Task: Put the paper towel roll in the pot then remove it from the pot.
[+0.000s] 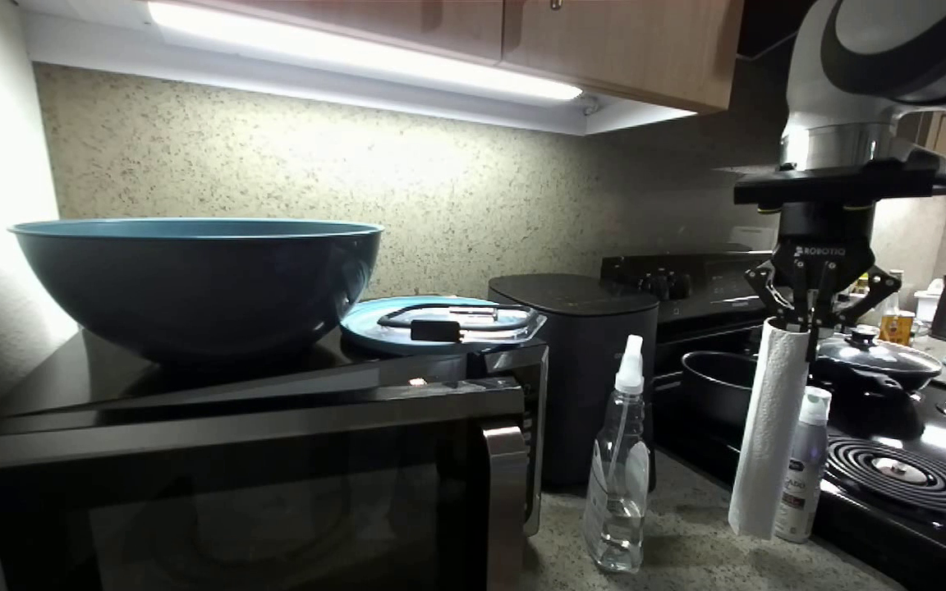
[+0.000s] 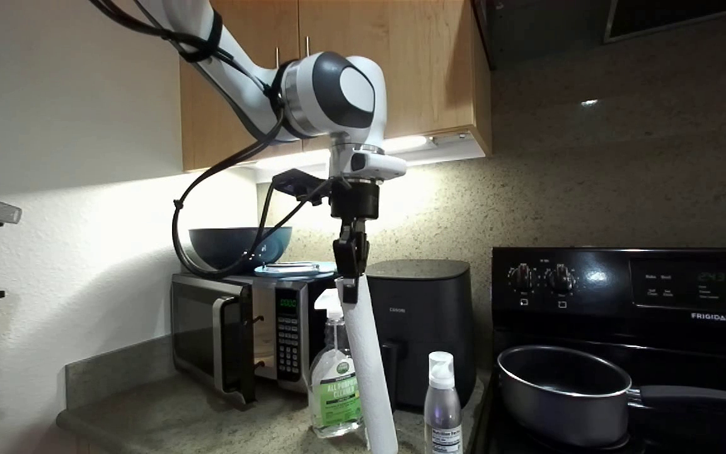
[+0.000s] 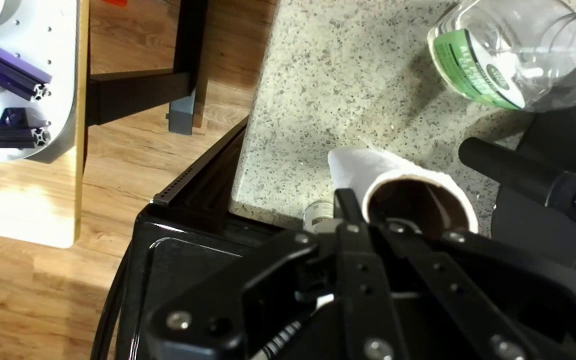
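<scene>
The paper towel roll (image 1: pixel 763 443), a slim white tube, hangs tilted over the counter. My gripper (image 1: pixel 806 332) is shut on the wall at its top end: in the wrist view one of the fingers (image 3: pixel 346 202) is outside the paper, while the other goes into the hollow core and is partly hidden. Whether the lower end of the roll (image 2: pixel 369 372) touches the counter I cannot tell. On the stove stands the pot (image 2: pixel 558 410), dark with a shiny rim and long handle; the roll is outside it. The wrist view does not include the pot.
A clear spray bottle (image 2: pixel 336 388) and a small white bottle (image 2: pixel 443 403) stand on the counter close to the roll. Behind are a black air fryer (image 1: pixel 576 369) and a microwave (image 1: pixel 276 492) bearing a large teal bowl (image 1: pixel 202 287). A lidded pan (image 1: pixel 875 361) sits on the stove.
</scene>
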You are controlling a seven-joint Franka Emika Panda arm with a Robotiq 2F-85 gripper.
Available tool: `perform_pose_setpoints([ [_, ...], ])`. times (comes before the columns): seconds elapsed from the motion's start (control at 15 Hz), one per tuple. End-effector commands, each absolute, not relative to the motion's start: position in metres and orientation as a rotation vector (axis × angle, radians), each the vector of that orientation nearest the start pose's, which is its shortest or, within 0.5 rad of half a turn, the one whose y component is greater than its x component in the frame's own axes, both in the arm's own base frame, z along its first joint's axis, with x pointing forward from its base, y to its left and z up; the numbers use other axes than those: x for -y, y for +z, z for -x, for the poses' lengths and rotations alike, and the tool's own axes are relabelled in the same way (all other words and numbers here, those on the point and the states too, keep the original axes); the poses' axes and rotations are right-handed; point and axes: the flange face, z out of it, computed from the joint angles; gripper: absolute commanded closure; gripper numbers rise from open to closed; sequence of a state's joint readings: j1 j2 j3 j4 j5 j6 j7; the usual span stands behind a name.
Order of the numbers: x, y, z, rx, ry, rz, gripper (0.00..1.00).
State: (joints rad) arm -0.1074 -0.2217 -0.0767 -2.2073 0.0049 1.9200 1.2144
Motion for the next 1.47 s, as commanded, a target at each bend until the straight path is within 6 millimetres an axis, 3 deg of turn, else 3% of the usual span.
perform_pose_setpoints([
  [0.0, 0.0962, 0.4621, -0.4768, -2.004, 0.154, 2.416, 1.00],
  [0.13, 0.0967, 0.4588, -0.4800, -2.004, 0.163, 2.419, 1.00],
  [0.2, 0.0975, 0.4586, -0.4816, -1.996, 0.157, 2.423, 0.73],
  [0.33, 0.0987, 0.4582, -0.4836, -1.996, 0.162, 2.420, 0.68],
  [0.67, 0.0984, 0.4579, -0.4834, -2.037, 0.134, 2.419, 0.35],
  [0.73, 0.0986, 0.4581, -0.4836, -2.038, 0.134, 2.419, 0.54],
  [0.93, 0.0981, 0.4580, -0.4837, -2.037, 0.134, 2.420, 0.35],
  [1.4, 0.0981, 0.4580, -0.4837, -2.037, 0.134, 2.420, 0.35],
])
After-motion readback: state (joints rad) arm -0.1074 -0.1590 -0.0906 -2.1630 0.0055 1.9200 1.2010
